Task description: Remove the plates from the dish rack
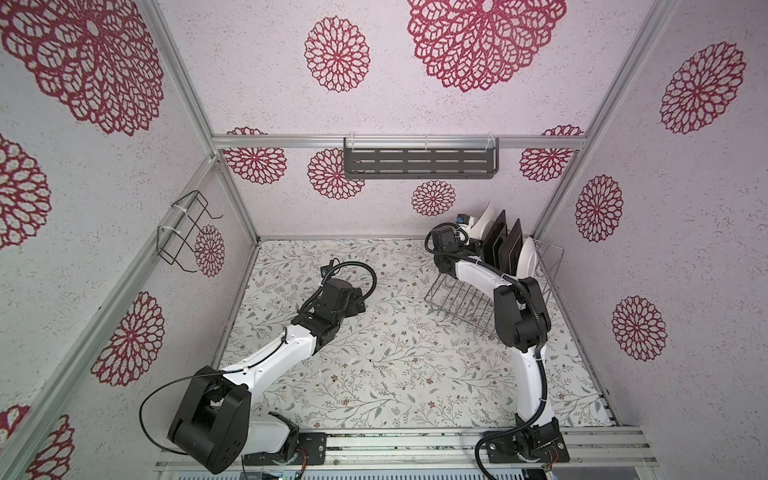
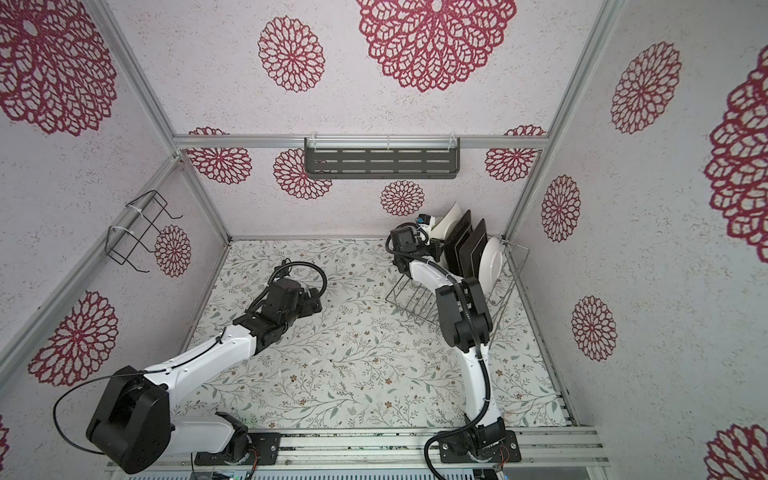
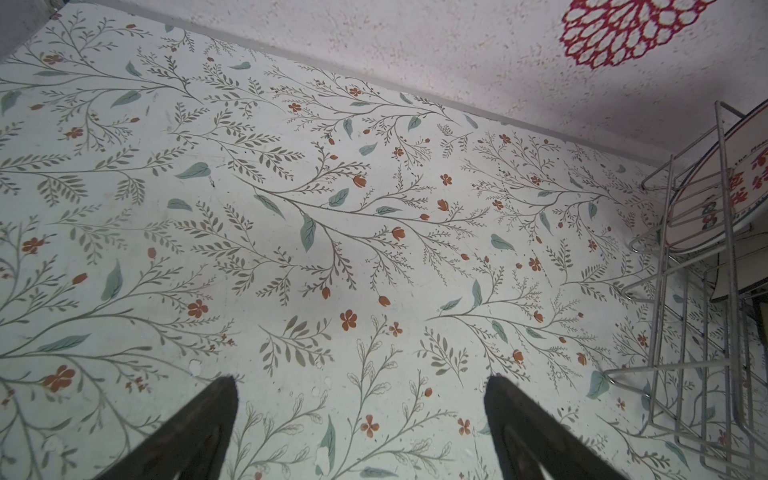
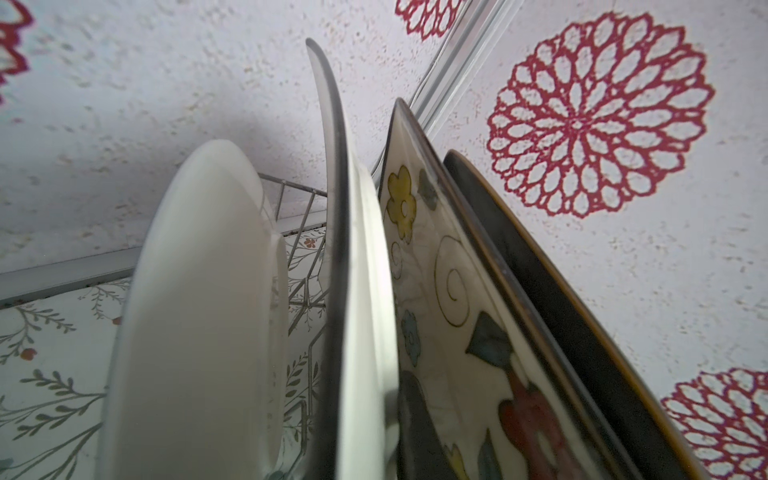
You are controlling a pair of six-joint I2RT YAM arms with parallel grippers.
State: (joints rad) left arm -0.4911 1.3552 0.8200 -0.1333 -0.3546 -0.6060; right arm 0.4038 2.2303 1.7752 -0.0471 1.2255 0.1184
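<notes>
The dish rack [image 1: 453, 307] [image 2: 409, 299] stands at the back right of the table, with plates upright in a row. My right gripper [image 1: 467, 235] [image 4: 368, 415] is shut on the edge of the square white plate [image 1: 484, 222] [image 4: 361, 291], one finger on each face. Behind it stand two square dark-backed plates [image 1: 496, 245] [image 1: 513, 249], one showing its cream flowered face [image 4: 440, 291]. A round white plate [image 1: 528, 257] ends the row. A round plate with red characters [image 3: 727, 187] stands at the near end. My left gripper [image 1: 359, 305] [image 3: 361, 386] hangs open over bare table.
A dark grey slotted shelf [image 1: 419, 162] hangs on the back wall. On the left wall is a small black wire holder [image 1: 187, 232]. The floral table [image 1: 395, 361] stretches between the two arms. The rack stands close to the right wall and the back corner post.
</notes>
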